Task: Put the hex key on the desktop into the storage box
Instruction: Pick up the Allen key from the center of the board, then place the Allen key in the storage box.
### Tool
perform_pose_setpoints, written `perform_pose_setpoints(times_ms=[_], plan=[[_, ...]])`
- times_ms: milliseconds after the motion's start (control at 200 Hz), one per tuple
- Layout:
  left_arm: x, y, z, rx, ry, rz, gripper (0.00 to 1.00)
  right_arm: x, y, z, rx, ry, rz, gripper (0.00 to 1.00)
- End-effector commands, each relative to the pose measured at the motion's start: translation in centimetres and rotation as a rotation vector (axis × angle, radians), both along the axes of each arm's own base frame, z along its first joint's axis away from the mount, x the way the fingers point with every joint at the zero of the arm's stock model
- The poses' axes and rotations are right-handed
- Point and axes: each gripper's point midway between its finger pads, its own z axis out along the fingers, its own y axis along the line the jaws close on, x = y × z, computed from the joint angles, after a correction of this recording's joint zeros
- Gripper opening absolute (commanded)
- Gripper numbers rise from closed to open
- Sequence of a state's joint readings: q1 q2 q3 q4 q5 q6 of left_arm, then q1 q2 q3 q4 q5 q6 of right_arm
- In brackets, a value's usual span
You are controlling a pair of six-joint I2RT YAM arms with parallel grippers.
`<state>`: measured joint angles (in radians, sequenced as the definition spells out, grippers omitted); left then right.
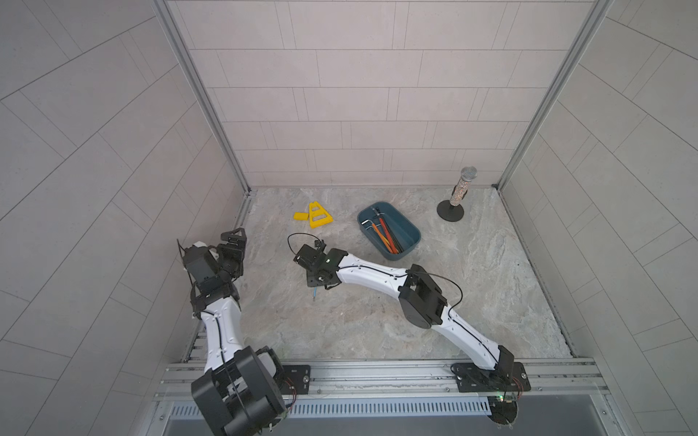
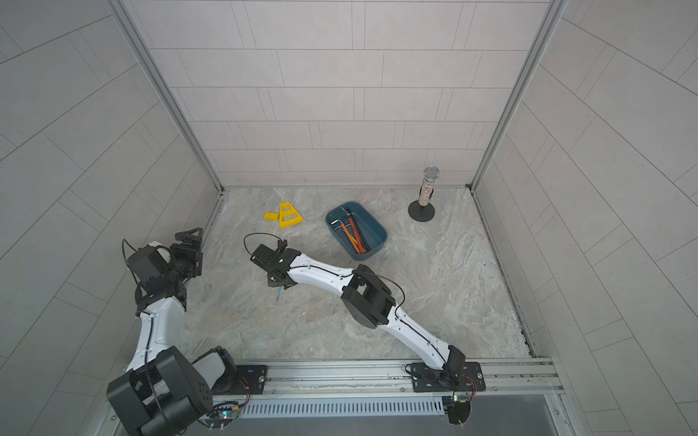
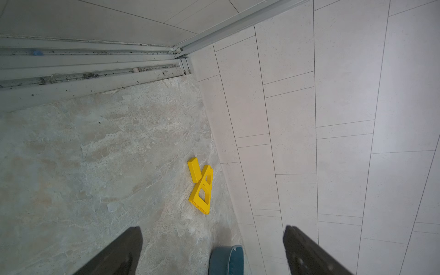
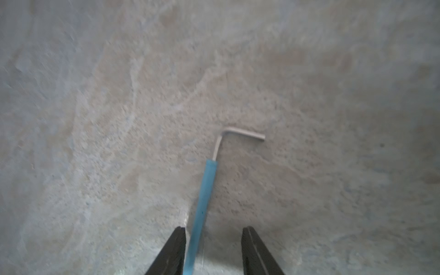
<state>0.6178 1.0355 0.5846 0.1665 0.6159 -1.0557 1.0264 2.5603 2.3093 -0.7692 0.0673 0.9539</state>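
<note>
Fingers [image 4: 172, 252], right gripper [image 4: 214, 228]: spread astride blue-sleeved hex key [image 4: 204, 197], not yet pinching; key flat on desktop [image 1: 377, 321], left of centre. Left gripper [image 3: 213, 228]: fingers spread, empty, by left edge. Storage box [image 1: 406, 226], toward far edge: we count several keys [image 1: 385, 236] inside. We judge one pickup and transfer outstanding.

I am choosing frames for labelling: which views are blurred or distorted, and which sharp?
Right wrist view: soft all over, the blue-sleeved hex key and the desktop grain smeared. Left wrist view: sharp on the yellow plastic pieces, left claw dark and soft. Both top views: sharp, but tile lines on the walls bow.
</note>
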Motion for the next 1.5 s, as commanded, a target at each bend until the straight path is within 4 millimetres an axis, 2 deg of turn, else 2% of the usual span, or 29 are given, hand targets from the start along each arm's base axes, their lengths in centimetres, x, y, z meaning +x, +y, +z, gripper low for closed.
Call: perform_pose_setpoints(times_ms=[0,135,310,460,525,640,645,740,861,1001,1231,1496], plan=[[-0.3,0.3,0.2,0.021,-0.01,0.013,1.0,-0.3,-1.4,-2.3,-0.076,0.032,-0.034,0.41],[-0.3,0.4,0.3,0.021,-0.011,0.016,1.0,-0.2,-2.1,-3.1,-0.127,0.03,-0.035,0.34],[-0.2,0.2,0.3,0.014,-0.016,0.006,1.0,0.1,-3.5,-3.9,-0.198,0.03,-0.019,0.17],[-0.1,0.1,0.2,0.006,-0.016,0.0,1.0,0.1,-4.6,-4.5,-0.244,0.049,-0.007,0.06],[0.0,0.1,0.3,0.003,-0.02,-0.003,1.0,0.0,-5.9,-4.8,-0.288,0.061,-0.009,0.04],[0.0,0.1,0.1,-0.003,-0.018,-0.007,1.0,-0.2,-9.3,-5.4,-0.373,0.102,-0.021,0.0],[0.0,0.0,0.1,-0.003,-0.018,-0.008,1.0,0.0,-9.2,-4.9,-0.364,0.095,-0.022,0.0],[0.1,0.0,0.3,-0.006,-0.029,-0.013,1.0,-0.2,-11.7,-4.5,-0.401,0.081,-0.025,0.0],[0.4,-0.2,0.4,-0.01,-0.037,-0.027,1.0,-0.7,-13.0,-4.1,-0.335,0.064,-0.015,0.0],[1.0,-1.2,0.5,-0.016,-0.042,-0.069,1.0,-1.0,-13.4,-2.6,-0.267,0.036,0.0,0.0],[2.2,-5.2,0.6,0.029,-0.021,-0.188,1.0,-0.1,-14.2,1.9,-0.178,-0.04,-0.005,0.0],[2.4,-6.5,0.1,0.053,-0.001,-0.207,1.0,1.5,-16.4,7.3,-0.129,-0.126,-0.009,0.0]])
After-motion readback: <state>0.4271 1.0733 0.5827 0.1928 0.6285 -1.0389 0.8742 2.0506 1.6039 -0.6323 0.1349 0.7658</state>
